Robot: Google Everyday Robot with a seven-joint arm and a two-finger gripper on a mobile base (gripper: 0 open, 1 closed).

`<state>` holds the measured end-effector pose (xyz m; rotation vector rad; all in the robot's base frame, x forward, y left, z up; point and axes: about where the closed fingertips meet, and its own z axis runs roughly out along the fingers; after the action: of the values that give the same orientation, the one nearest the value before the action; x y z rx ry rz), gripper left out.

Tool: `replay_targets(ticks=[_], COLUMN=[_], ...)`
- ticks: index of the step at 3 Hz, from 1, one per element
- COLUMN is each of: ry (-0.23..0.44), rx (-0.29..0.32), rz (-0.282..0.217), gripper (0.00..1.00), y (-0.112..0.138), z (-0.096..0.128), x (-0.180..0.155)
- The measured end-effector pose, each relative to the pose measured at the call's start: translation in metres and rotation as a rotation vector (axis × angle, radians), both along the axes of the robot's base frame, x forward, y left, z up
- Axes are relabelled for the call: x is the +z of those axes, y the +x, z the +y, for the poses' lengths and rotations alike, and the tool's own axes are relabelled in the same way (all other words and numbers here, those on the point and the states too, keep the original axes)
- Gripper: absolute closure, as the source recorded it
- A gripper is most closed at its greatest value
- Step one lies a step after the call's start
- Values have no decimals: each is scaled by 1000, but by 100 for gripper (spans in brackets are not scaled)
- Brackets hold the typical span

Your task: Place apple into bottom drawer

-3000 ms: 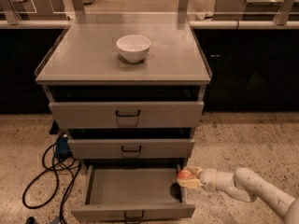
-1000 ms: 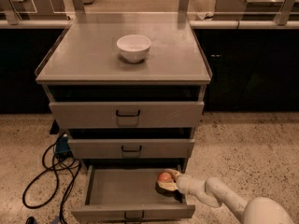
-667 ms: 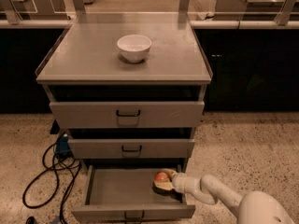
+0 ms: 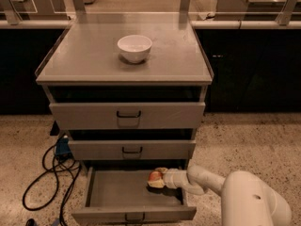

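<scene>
- The desk is a grey metal cabinet with a flat top and three drawers stacked in its front.
- A white bowl sits upright on the desk top, a little right of centre and towards the front edge.
- The top drawer of the desk is pulled out slightly, with a dark gap above its front panel.
- The middle drawer is also slightly out and carries a black wire handle.
- The bottom drawer is the lowest of the desk's three and is pulled out much further than the other two, so its shallow grey tray shows.
- The white arm reaches in from the right side of the desk, passing over the bottom drawer's right wall.
- The end effector is inside the bottom drawer's tray, right of centre and close to the desk body at the rear of the tray.
- Its fingers are pinched around the apple, one above it and one below.
- The apple is red-orange and is within the bottom drawer, at the right rear part of the tray; it cannot be told whether it touches the tray floor.
- Black cables lie looped on the speckled floor to the left of the desk's base.
</scene>
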<state>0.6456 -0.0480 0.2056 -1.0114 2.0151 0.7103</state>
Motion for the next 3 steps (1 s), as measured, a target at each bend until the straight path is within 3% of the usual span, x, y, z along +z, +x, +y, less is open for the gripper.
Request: replay_targets(ticks=[1,3], ry=[17,132], rx=[1,68], rz=[0,32], gripper=[100,100], y=[0,-11], z=[3,35], x=[-6,-45])
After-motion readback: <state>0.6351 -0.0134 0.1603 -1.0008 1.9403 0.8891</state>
